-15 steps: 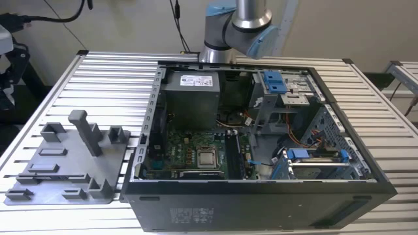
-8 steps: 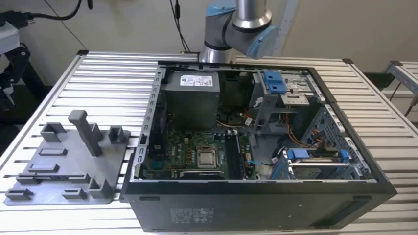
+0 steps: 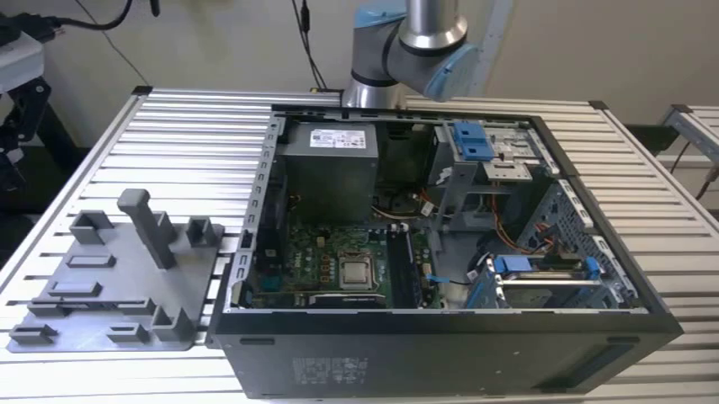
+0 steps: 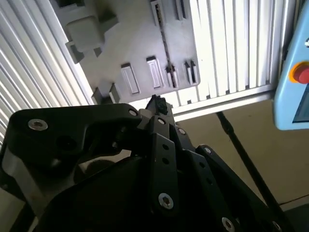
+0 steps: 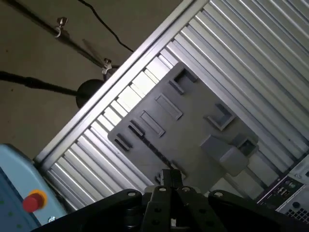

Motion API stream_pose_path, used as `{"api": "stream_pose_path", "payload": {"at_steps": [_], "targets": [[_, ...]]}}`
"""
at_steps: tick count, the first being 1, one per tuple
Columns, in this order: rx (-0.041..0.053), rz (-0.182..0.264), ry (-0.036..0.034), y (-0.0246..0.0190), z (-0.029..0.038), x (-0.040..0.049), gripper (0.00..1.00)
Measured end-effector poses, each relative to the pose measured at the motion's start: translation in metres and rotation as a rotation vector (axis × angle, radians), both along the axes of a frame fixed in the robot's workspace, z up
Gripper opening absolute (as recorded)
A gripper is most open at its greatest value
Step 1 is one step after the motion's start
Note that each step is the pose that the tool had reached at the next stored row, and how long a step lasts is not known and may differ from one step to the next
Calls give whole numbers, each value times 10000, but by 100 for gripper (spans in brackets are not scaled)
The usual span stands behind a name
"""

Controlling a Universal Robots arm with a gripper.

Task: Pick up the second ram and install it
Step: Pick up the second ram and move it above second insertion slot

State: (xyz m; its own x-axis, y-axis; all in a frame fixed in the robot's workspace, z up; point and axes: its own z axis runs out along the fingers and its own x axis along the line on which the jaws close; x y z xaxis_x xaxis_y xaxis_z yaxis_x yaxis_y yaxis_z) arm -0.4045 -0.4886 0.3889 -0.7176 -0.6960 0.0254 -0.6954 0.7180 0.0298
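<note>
The grey fixture tray (image 3: pixel 124 278) with upright posts lies on the slatted table at the exterior view's left, beside the open computer case (image 3: pixel 450 252). A thin dark strip stands on edge in a slot of the tray (image 5: pixel 159 121); it looks like the second ram (image 5: pixel 147 144), also seen in the second wrist view (image 4: pixel 164 46) and in the exterior view (image 3: pixel 96 300). In both wrist views my black gripper (image 5: pixel 170 178) hangs well above the tray with its fingertips (image 4: pixel 157 103) together and nothing between them.
The case holds a motherboard (image 3: pixel 337 269), a power supply (image 3: pixel 328 164) and blue-tabbed drive cages (image 3: pixel 477 143). The arm's base (image 3: pixel 410 46) rises behind the case. A pendant with a red button (image 4: pixel 299 72) and a stand with cables (image 5: pixel 89 92) sit off the table's edge.
</note>
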Motion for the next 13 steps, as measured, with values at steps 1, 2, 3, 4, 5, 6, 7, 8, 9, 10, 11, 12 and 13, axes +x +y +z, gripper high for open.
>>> {"api": "stream_pose_path", "payload": {"at_steps": [1,2,3,4,5,6,7,8,9,10,11,12,13], "targets": [[0,146,0,0,0,0,11],[-1,295,0,0,0,0,11],[-1,440,0,0,0,0,11],[-2,589,0,0,0,0,11],[-3,737,0,0,0,0,11],[-3,893,0,0,0,0,11],[-3,1048,0,0,0,0,11],[-4,1207,0,0,0,0,11],[-6,1365,0,0,0,0,11],[-7,1528,0,0,0,0,11],[-9,1684,0,1,0,0,11],[-10,1841,1,1,0,0,11],[-11,1985,1,2,0,0,11]]}}
